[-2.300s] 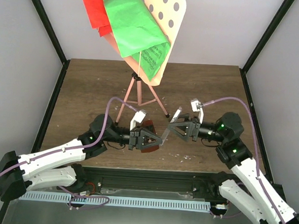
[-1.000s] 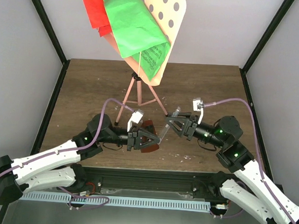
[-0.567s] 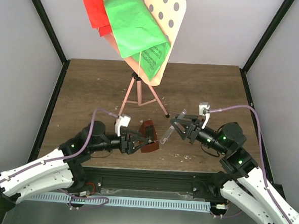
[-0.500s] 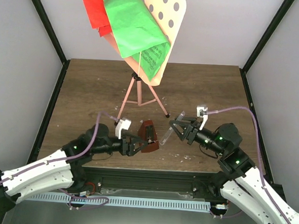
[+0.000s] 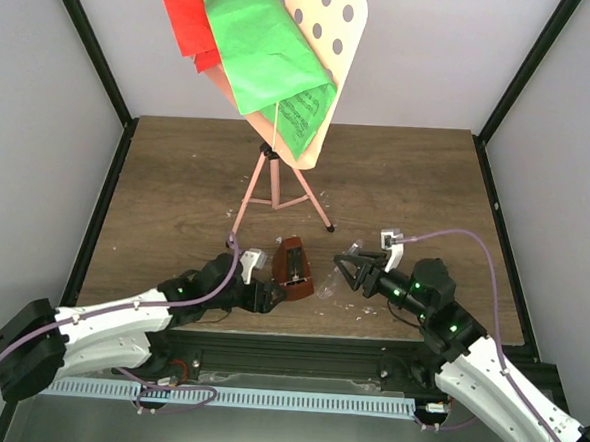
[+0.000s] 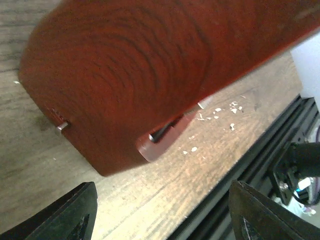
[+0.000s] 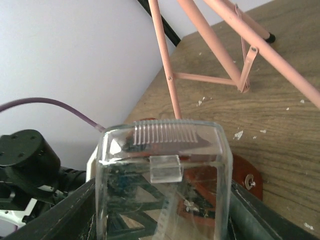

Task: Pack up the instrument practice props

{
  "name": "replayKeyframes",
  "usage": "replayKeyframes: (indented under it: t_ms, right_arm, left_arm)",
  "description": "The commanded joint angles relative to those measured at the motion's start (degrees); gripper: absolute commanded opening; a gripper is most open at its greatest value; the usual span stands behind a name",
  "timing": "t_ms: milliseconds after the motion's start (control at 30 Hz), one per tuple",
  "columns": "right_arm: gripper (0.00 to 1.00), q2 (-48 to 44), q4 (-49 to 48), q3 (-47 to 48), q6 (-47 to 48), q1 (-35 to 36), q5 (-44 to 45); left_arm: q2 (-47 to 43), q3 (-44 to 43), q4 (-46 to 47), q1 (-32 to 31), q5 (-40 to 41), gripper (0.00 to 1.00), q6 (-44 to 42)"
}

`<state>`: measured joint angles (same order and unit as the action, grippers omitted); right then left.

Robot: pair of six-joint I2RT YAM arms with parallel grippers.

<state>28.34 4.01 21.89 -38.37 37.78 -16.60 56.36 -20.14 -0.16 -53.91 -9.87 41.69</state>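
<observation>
The reddish-brown metronome (image 5: pixel 294 264) stands on the wooden table and fills the top of the left wrist view as the metronome (image 6: pixel 150 65). My left gripper (image 5: pixel 273 293) sits just near-left of it, open and apart from it, as the left gripper (image 6: pixel 160 220) shows. My right gripper (image 5: pixel 346 268) is shut on the clear plastic cover (image 7: pixel 165 170) to the metronome's right. The pink music stand (image 5: pixel 272 185) rises behind, its tripod legs (image 7: pixel 220 50) close ahead. Its dotted desk (image 5: pixel 337 33) carries a green sheet (image 5: pixel 265 54) and a red sheet (image 5: pixel 185 14).
White flecks (image 5: pixel 362 307) litter the table in front of the right gripper. A black rail (image 5: pixel 297 349) runs along the near edge. Black frame posts (image 5: pixel 90 48) and grey walls close in both sides.
My left gripper has opened and drawn back to the near left. The metronome still stands free. The right arm has pulled back lower with the cover.
</observation>
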Motion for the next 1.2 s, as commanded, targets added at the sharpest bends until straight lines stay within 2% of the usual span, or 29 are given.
replayKeyframes:
  t_ms: [0, 300, 533, 700, 833, 933, 1033, 1167]
  right_arm:
    - [0.55, -2.79, -1.58, -0.19, 0.68, 0.54, 3.57]
    - [0.56, -11.48, -1.22, -4.51, 0.58, 0.54, 9.18]
    - [0.57, -10.89, -0.78, -4.53, 2.11, 0.54, 9.39]
    - [0.56, -9.29, -1.14, -4.55, 8.58, 0.58, 7.22]
    - [0.53, -6.31, -2.99, -4.76, 13.18, 0.69, 5.71]
    - [0.52, -3.45, -5.67, -4.75, 15.85, 1.54, 6.69]
    - [0.52, -1.37, -7.88, -4.41, 18.26, 3.44, 9.62]
    - [0.51, 1.22, -10.66, -3.81, 22.33, 9.57, 18.55]
  left_arm:
    - [3.67, -1.2, 6.68, 0.74, 0.91, 0.72, -2.66]
    - [8.84, -1.81, 12.89, 0.73, 0.11, 0.69, -1.89]
    - [16.05, -2.96, 19.4, 0.65, -5.11, 0.68, -0.85]
    - [20.17, -5.2, 23.74, 0.64, -7.76, 0.68, -1.69]
    - [19.09, -4.08, 28.5, 0.91, -8.48, 0.69, 0.51]
    - [12.78, 0.52, 32.06, 4.69, -7.79, 0.71, 4.61]
    - [3.73, 1.25, 25.59, 10.95, -11.67, 0.74, 4.38]
    - [-7.59, -8.0, 2.16, 21.08, -16.87, 0.78, -6.4]
